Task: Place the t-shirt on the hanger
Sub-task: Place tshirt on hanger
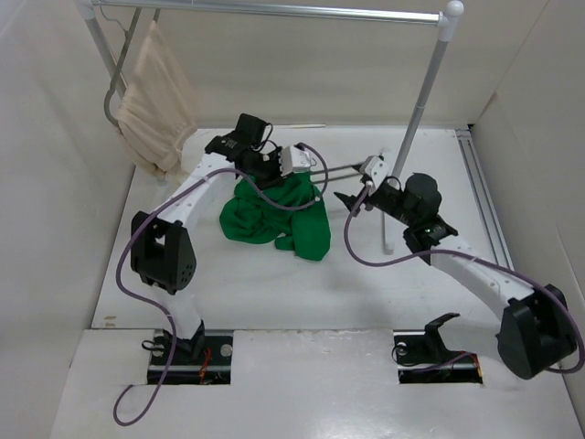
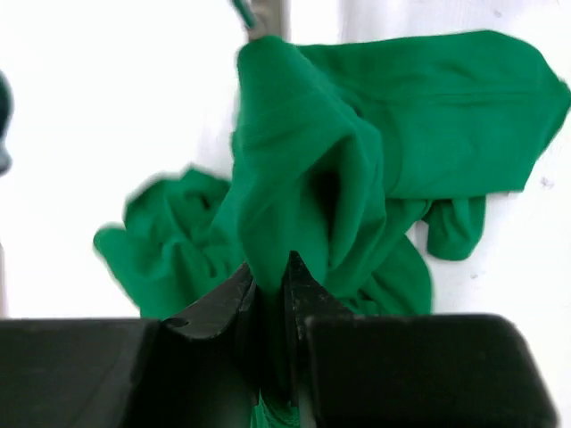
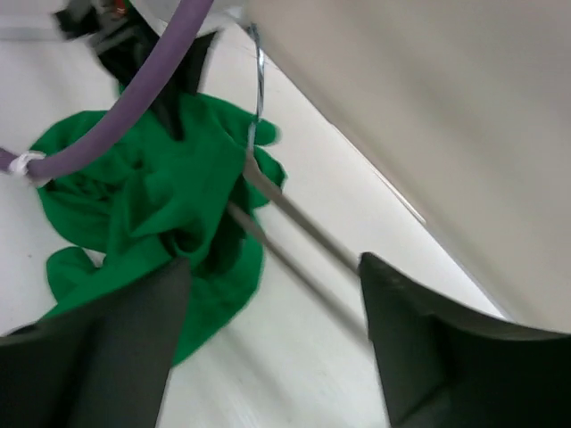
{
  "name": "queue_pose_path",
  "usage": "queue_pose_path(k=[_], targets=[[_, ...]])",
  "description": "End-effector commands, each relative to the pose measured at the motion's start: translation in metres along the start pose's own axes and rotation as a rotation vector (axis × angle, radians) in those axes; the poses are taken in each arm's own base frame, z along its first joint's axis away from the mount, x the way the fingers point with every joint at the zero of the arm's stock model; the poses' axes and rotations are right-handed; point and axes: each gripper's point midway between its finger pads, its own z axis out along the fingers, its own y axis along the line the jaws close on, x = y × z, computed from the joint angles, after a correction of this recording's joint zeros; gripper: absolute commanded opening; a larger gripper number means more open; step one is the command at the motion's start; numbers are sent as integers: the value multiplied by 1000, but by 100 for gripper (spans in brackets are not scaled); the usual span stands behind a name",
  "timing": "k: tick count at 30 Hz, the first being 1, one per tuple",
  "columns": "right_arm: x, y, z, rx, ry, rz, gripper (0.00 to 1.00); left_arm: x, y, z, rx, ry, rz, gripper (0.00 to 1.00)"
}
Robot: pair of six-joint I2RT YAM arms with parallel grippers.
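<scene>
At the upper left of the overhead view, a beige cloth [image 1: 155, 101] is seen draped from the rail [image 1: 274, 9] of a white rack. Just right of it, near the middle of the frame, the left gripper [image 1: 265, 174] is held low over the white table [image 1: 274, 302], at the upper edge of the t-shirt [image 1: 274, 219]. The green t-shirt is spread in a crumpled heap on the table at centre frame, with one part lifted.

From the left wrist camera, the left gripper [image 2: 269, 267] is shown clenched on a fold of the t-shirt [image 2: 401, 116]; the cloth is pinched between the two black fingers and is drawn up into a ridge, while the remainder is left lying on the table.

To the right of the shirt, the hanger [image 1: 340, 168] is seen as thin bars pointing towards the cloth. From the right wrist camera its near end is lost against the t-shirt [image 3: 152, 196], whether under or beside it cannot be told, and its metal hook [image 3: 260, 85] is raised above the bars of the hanger [image 3: 303, 217].

Further right, the right gripper [image 1: 352, 203] is held just beside the hanger. From its own camera the right gripper [image 3: 272, 267] is shown spread wide, with nothing grasped; the hanger bars are seen between and beyond the fingers.
</scene>
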Motion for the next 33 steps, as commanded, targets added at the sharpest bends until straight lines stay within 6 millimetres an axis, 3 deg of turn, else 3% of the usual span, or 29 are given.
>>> queue_pose_path(k=[1, 2, 4, 6, 8, 9, 10, 12, 15, 16, 20, 24, 26, 27, 28, 31, 32, 33], targets=[[-17, -34, -19, 161, 83, -4, 85, -18, 12, -43, -170, -98, -245, 0], [-34, -38, -27, 195, 66, -26, 90, -15, 5, -46, -188, -104, -274, 0], [-35, -42, -41, 257, 108, -32, 100, -11, -5, -49, -204, -104, -364, 0], [-57, -32, -50, 252, 75, -86, 100, -10, -14, -53, -222, -120, -430, 0], [-58, -13, -49, 198, 83, -126, 100, -11, -24, -53, -222, -129, -495, 0], [-55, 13, -42, 120, 83, -158, 100, -10, -28, -55, -234, -134, -515, 0], [-47, 27, -35, 77, 98, -153, 100, -13, -35, -53, -233, -127, -521, 0], [-23, 74, -14, -103, 127, -142, 100, -14, -45, -52, -240, -122, -548, 0], [8, 114, 7, -256, 171, -115, 100, -18, -53, -47, -267, -93, -541, 0], [30, 128, 18, -298, 218, -87, 100, -19, -58, -46, -268, -89, -543, 0], [64, 147, 39, -340, 236, -14, 100, -24, -62, -48, -297, -88, -550, 0], [95, 145, 46, -246, 274, 57, 98, -24, -59, -53, -341, -81, -541, 0], [124, 149, 48, -235, 351, 73, 91, -27, -60, -55, -338, -93, -536, 0], [126, 149, 53, -236, 354, 74, 87, -25, -62, -55, -332, -84, -540, 0], [128, 155, 55, -265, 351, 82, 73, -30, -67, -53, -314, -94, -542, 0], [139, 141, 47, -220, 381, 128, 42, -32, -69, -59, -320, -104, -537, 0], [142, 130, 41, -163, 399, 129, 10, -32, -69, -59, -320, -104, -537, 0], [135, 109, 33, -91, 388, 133, 0, -29, -72, -60, -315, -93, -529, 0]])
